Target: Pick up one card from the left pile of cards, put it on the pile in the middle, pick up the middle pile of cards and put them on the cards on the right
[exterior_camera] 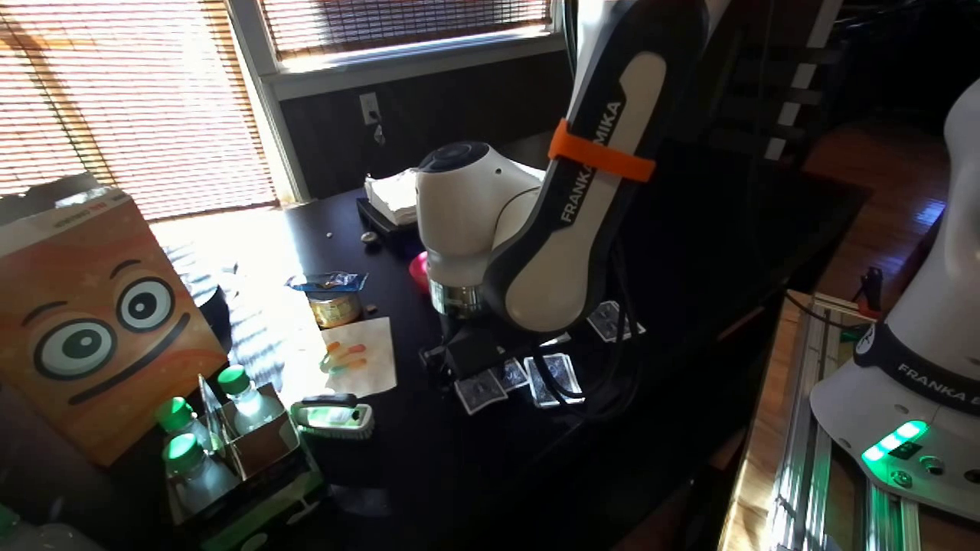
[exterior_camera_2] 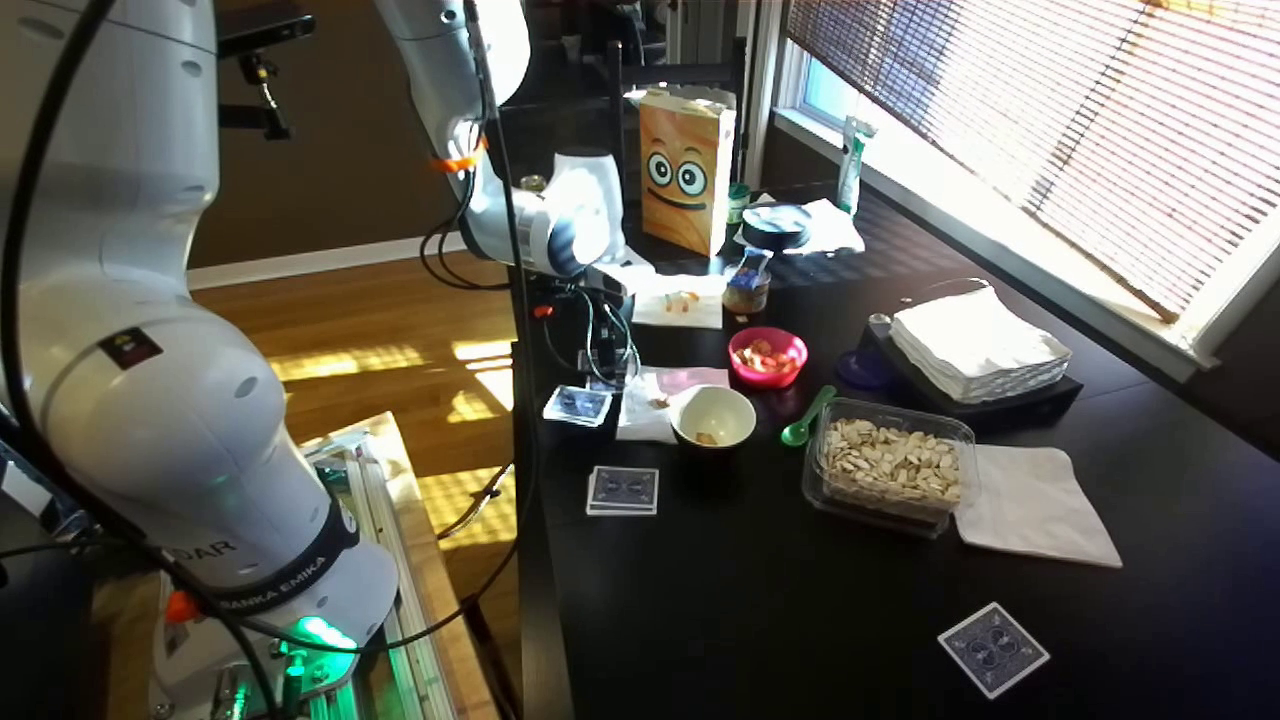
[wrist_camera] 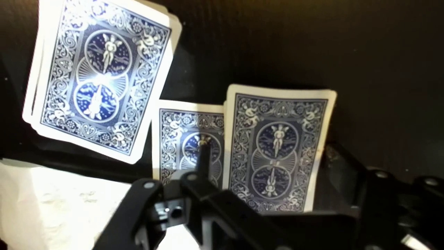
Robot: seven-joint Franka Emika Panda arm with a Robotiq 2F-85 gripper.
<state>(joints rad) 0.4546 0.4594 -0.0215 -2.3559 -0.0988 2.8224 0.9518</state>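
Blue-backed playing cards lie face down on the black table. In the wrist view, the top card of a pile (wrist_camera: 277, 156) lies between my fingers. This pile partly covers another blue card (wrist_camera: 189, 139). A brighter, thicker pile (wrist_camera: 100, 76) lies at the upper left. My gripper (wrist_camera: 267, 156) is open, with the left finger over the half-covered card and the right finger at the pile's right edge; I cannot tell whether it touches. An exterior view shows the left cards (exterior_camera: 481, 390) beside the gripper, the middle pile (exterior_camera: 555, 379) and the right pile (exterior_camera: 612, 320), which also shows elsewhere (exterior_camera_2: 623, 490).
Arm cables hang over the middle pile in an exterior view. A white bowl (exterior_camera_2: 715, 438), a pink bowl (exterior_camera_2: 768, 378) and a tub of seeds (exterior_camera_2: 890, 465) stand near the cards. A lone card (exterior_camera_2: 993, 650) lies farther off. A brush (exterior_camera: 333, 418) and bottle carton (exterior_camera: 260, 467) stand opposite.
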